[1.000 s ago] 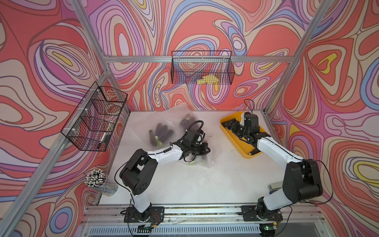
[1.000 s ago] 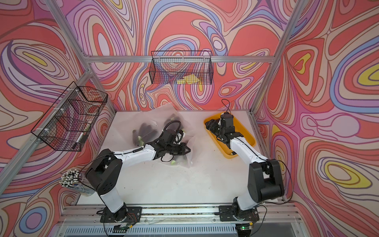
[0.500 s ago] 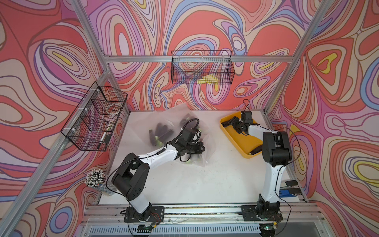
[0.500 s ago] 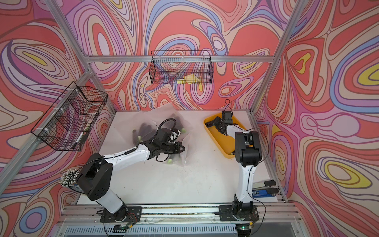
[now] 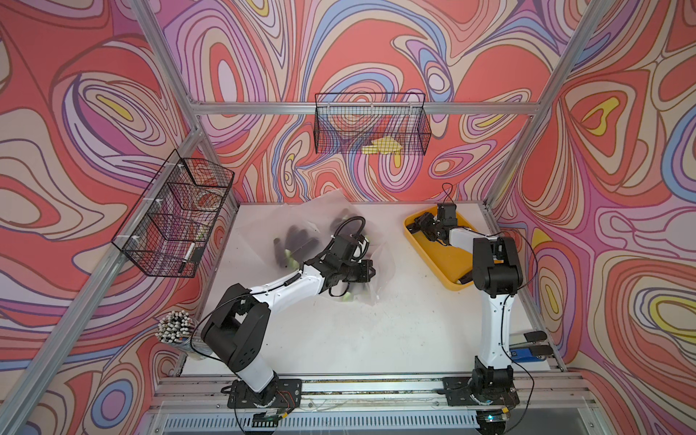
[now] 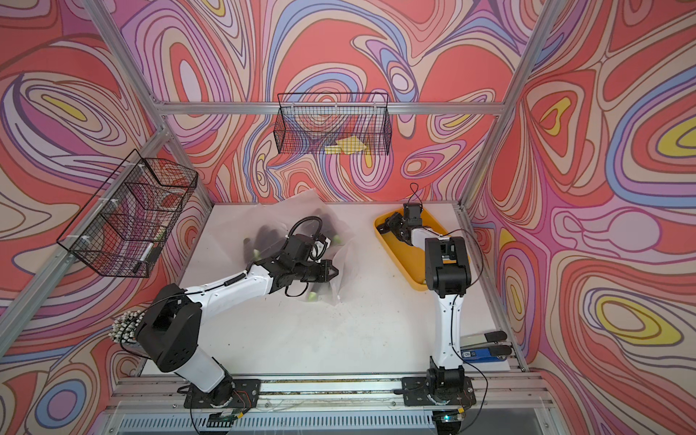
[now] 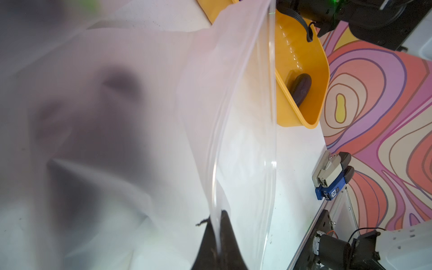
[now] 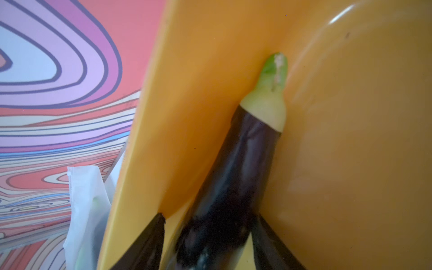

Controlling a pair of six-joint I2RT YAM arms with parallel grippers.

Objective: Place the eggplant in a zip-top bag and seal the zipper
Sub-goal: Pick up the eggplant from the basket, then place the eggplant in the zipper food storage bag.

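A dark purple eggplant with a pale green stem lies against the wall at the far end of the yellow tray. My right gripper is down in the tray with a finger on each side of it; a gap shows on one side, so it is open. In both top views the right gripper partly hides that eggplant. My left gripper is shut on the edge of a clear zip-top bag, held off the table at mid-table, mouth toward the tray.
A second eggplant lies at the tray's near end. Filled bags of eggplants lie behind the left arm. A blue stapler sits at the table's right edge, a cup of sticks at the left.
The right arm has swung upright and its gripper moved to the tray's far end, the jaws narrowing around the eggplant. The left gripper has stayed shut on the bag, shifting slightly.
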